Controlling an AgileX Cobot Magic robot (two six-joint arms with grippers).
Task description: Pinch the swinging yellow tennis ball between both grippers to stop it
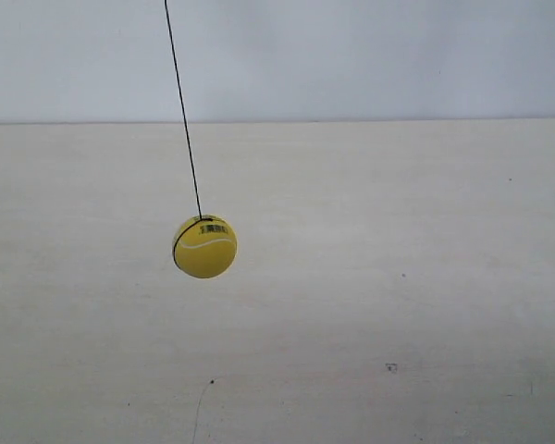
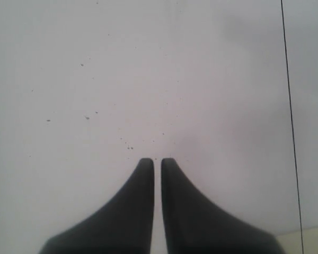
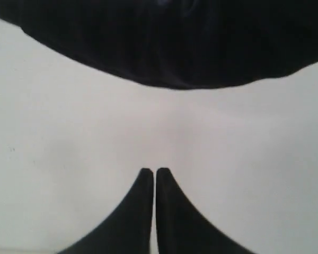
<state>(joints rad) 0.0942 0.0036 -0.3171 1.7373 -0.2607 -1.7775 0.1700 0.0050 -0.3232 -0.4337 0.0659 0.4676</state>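
Note:
The yellow tennis ball [image 1: 204, 246] hangs on a thin black string [image 1: 183, 111] left of centre in the exterior view, above the pale table. The string leans up and to the left. No arm or gripper shows in that view. My left gripper [image 2: 154, 161] is shut, its two black fingers almost touching, with nothing between them; a thin dark line [image 2: 290, 121], perhaps the string, runs down one side of that view. My right gripper [image 3: 151, 171] is also shut and empty. The ball shows in neither wrist view.
A pale wooden table [image 1: 398, 305] fills the lower exterior view, with a white wall [image 1: 370, 55] behind. A large dark shape [image 3: 169, 37] spans one edge of the right wrist view. Small dark specks dot the surface [image 2: 87, 117] in the left wrist view.

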